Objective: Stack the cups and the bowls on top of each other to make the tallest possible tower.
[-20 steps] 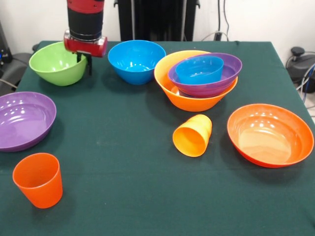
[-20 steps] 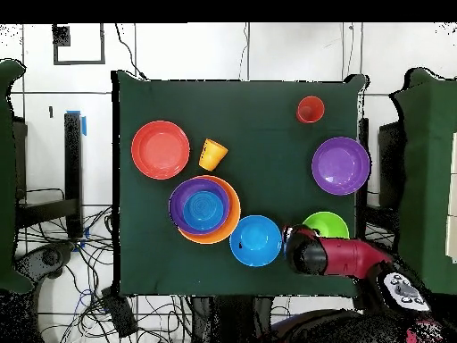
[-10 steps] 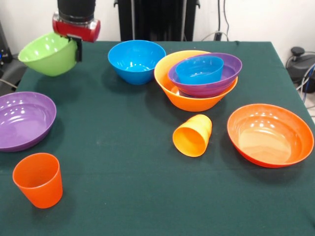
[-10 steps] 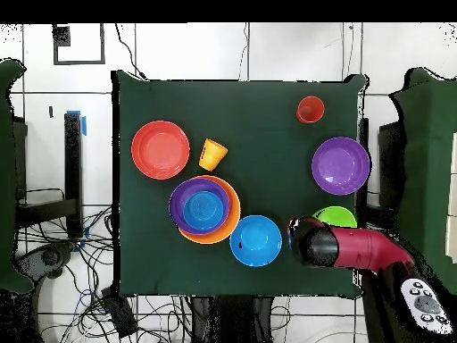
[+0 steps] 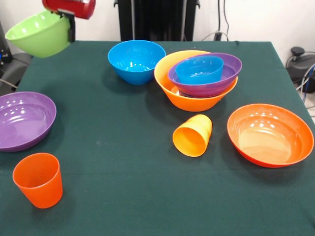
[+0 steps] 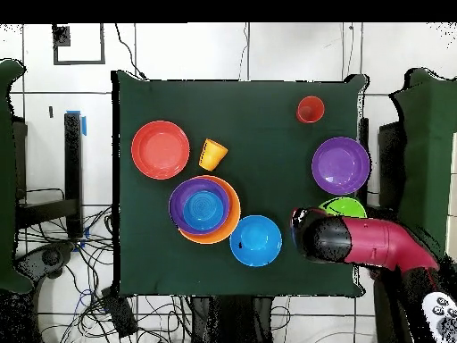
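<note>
Front view, near to far. At 7 o'clock on the worktop point(image 5: 123, 196) a red-orange cup point(image 5: 38, 180) is seen standing upright. Just right of centre a yellow-orange cup point(image 5: 193, 135) lies on its side, mouth toward the camera; a wide red-orange bowl point(image 5: 269, 134) rests at 3 o'clock and a shallow purple bowl point(image 5: 23, 120) at 9 o'clock. Farther back, at 1 o'clock, the tower point(image 5: 199, 78) is shown: a large yellow-orange bowl holding a second purple bowl, in which a small blue bowl is nested. A medium blue bowl point(image 5: 136, 61) stands just beside it at 12 o'clock. At 11 o'clock, above the far corner, the green bowl point(image 5: 38, 33) is held clear of the worktop, tilted, its rim pinched by the claw point(image 5: 69, 22), which is closed on the bowl wall.

The step in hand is judged to be the carrying of the green bowl. The next move calls for the bowl to be brought across over the tower, well apart toward 1 o'clock, levelled, centred over the small blue bowl and lowered before release.
</note>
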Controlling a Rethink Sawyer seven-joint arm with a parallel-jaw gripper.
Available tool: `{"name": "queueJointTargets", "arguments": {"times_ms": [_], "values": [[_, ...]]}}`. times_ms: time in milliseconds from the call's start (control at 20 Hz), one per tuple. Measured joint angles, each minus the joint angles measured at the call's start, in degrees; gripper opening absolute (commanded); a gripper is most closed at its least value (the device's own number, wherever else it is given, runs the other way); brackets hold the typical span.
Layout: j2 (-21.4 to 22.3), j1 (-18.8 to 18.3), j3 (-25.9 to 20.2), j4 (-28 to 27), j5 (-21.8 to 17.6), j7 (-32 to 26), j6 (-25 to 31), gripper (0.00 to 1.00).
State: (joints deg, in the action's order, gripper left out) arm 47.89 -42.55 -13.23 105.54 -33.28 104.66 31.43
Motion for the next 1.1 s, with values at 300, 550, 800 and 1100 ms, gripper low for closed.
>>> {"name": "queueJointTargets", "arguments": {"times_ms": [300, 550, 800, 1100], "values": [[4.12, 0.09, -3.19, 2.19, 0.30, 0.00, 0.44, 0.00], [5.88, 1.31, -4.12, 3.97, 0.33, 0.00, 0.44, 0.00], [6.74, 4.83, -4.17, 5.54, 0.30, 0.00, 0.44, 0.00], [6.40, 10.92, -3.70, 6.07, 0.32, 0.00, 0.44, 0.00]]}}
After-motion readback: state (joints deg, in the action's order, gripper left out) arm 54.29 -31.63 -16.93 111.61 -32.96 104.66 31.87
